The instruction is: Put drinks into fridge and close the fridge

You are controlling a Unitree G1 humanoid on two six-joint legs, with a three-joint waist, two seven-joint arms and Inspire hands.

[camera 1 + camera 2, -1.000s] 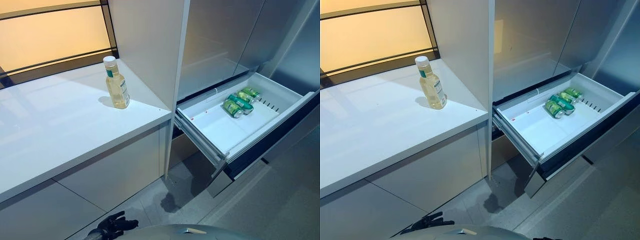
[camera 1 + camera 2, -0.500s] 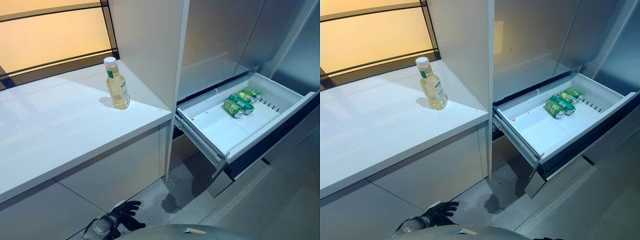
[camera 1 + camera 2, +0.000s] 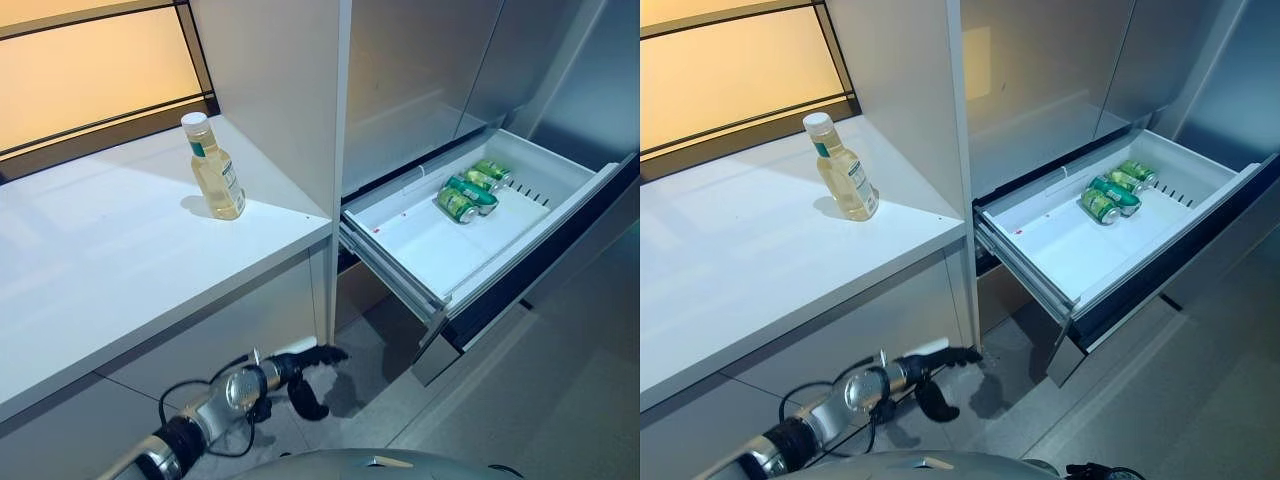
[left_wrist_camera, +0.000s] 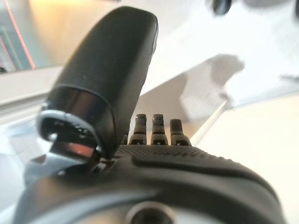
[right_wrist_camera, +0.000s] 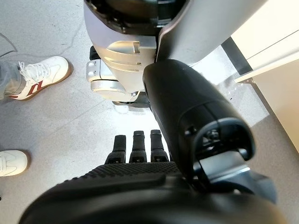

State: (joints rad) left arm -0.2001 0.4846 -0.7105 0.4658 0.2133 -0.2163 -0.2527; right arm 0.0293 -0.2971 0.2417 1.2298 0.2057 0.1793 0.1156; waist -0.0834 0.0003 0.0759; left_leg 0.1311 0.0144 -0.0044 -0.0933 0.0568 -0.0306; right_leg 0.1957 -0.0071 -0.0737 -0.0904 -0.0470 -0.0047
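A bottle of pale yellow drink (image 3: 213, 167) with a white cap stands upright on the white counter (image 3: 100, 260), near the tall cabinet side. Green cans (image 3: 468, 190) lie at the far end of the open white fridge drawer (image 3: 420, 250). My left hand (image 3: 297, 373) is open and empty, held out low in front of the counter's cabinet, below the counter edge and left of the drawer. It also shows in the left wrist view (image 4: 177, 168) with straight fingers. My right hand (image 5: 140, 186) hangs open and empty over the floor.
The drawer's dark front panel (image 3: 560, 260) juts out into the floor space at the right. The steel fridge doors (image 3: 420, 80) above it are closed. A person's white shoes (image 5: 37, 74) stand on the grey floor in the right wrist view.
My left arm has risen from the bottom edge and reached forward and right, below the counter front. The camera has shifted, so the scene sits a little further left.
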